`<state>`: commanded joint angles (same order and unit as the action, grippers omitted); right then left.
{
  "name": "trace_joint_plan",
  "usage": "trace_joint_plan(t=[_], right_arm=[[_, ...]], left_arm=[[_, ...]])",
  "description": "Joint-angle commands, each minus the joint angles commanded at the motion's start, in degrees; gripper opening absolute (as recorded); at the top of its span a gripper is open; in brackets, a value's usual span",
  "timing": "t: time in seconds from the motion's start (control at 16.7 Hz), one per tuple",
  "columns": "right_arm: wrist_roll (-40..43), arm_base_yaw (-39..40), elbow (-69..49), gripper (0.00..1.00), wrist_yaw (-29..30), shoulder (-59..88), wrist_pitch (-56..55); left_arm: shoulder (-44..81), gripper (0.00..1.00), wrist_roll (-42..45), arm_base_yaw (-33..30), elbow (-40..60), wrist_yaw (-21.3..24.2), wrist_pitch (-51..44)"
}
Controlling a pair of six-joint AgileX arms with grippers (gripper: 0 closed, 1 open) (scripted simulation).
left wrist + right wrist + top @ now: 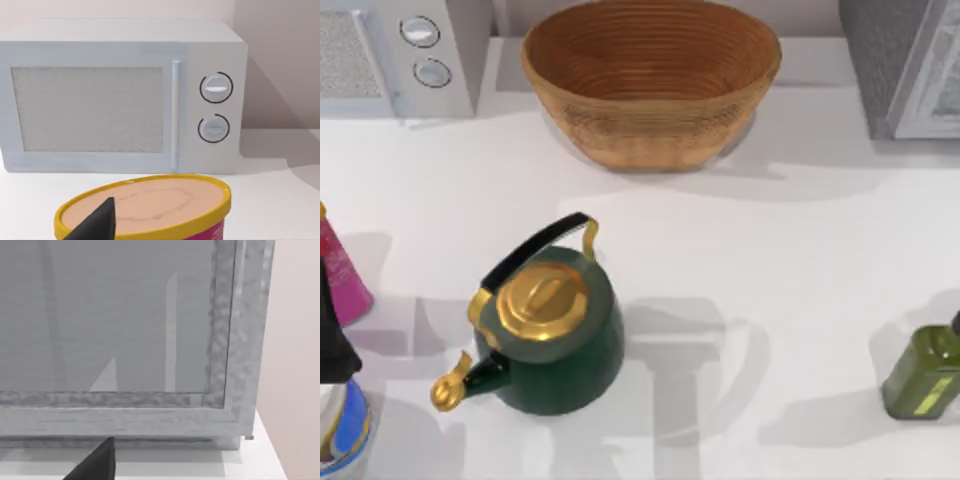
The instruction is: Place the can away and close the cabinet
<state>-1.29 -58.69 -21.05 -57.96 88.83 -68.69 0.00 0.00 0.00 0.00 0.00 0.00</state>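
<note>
Glossy dark-green kettle [552,335] with brass lid, mid-desk; ribbed wicker basket [651,80] at 12 o'clock, olive square bottle [923,372] at 3. Smooth white microwave [122,95] behind a yellow-rimmed tub [150,210]. Left tool [100,222], right tool [97,460]: spread or pressed, can't tell.

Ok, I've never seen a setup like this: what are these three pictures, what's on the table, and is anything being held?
This is a simulated pair of AgileX arms, each ending in a two-finger gripper. The top view looks down on a white table: a wicker basket at the back, a microwave back left, a grey cabinet back right, a green kettle in the middle, an olive-green bottle at the right edge. The other two pictures come from cameras on the wrists. The left one faces the microwave over a yellow-rimmed pink tub; the dark wedge is part of the left gripper. The right one faces the cabinet front, with part of the right gripper in the foreground. Whether anything is held, I cannot tell.
</note>
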Motion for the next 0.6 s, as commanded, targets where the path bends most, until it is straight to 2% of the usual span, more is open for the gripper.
trace_joint_plan(t=[0.36, 0.6], right_arm=[[0.03, 0.22, 0.1, 1.0, 0.07, -0.11, 0.14], [0.2, -0.1, -5.89, 1.0, -0.78, -0.23, 6.01]], left_arm=[[0.0, 1.0, 0.0, 0.0, 0.0, 0.0, 0.0], [0.0, 1.0, 0.0, 0.0, 0.0, 0.0, 0.0]])
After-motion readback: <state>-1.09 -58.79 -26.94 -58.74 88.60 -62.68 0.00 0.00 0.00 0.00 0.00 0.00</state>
